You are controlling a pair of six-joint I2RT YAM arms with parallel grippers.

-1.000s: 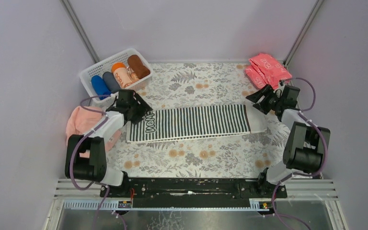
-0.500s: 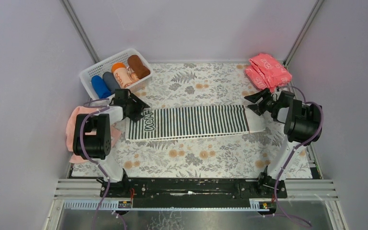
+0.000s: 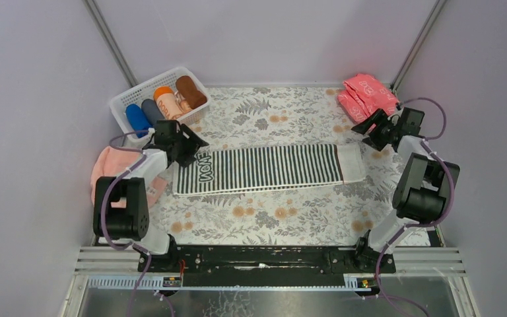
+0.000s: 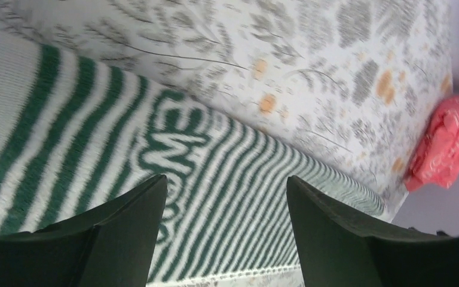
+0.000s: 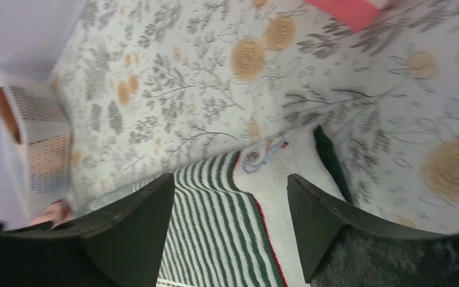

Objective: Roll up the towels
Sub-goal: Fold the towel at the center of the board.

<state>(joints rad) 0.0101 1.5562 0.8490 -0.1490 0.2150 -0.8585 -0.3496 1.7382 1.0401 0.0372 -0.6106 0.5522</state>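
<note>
The dark-and-white striped towel point(image 3: 264, 168) lies flat and stretched out across the middle of the table, its white lettering point(image 4: 173, 149) at the left end. My left gripper point(image 3: 195, 150) hovers open over that lettered end, and the stripes point(image 4: 215, 179) show between its fingers. My right gripper point(image 3: 364, 135) is open above the table, past the towel's plain white right end point(image 5: 287, 179), and holds nothing. A pale pink towel point(image 3: 109, 168) lies crumpled at the left table edge, behind my left arm. A rust-brown rolled towel point(image 3: 191, 91) sits in the basket.
A white basket point(image 3: 127, 99) at the back left holds several rolled towels. A stack of folded pink-red towels point(image 3: 370, 96) lies at the back right corner, just behind my right gripper. Purple walls close in the table on three sides.
My right gripper has drawn back and to the right, off the towel's white end and toward the pink-red stack. My left gripper has stayed over the lettered end. The towel has not moved.
</note>
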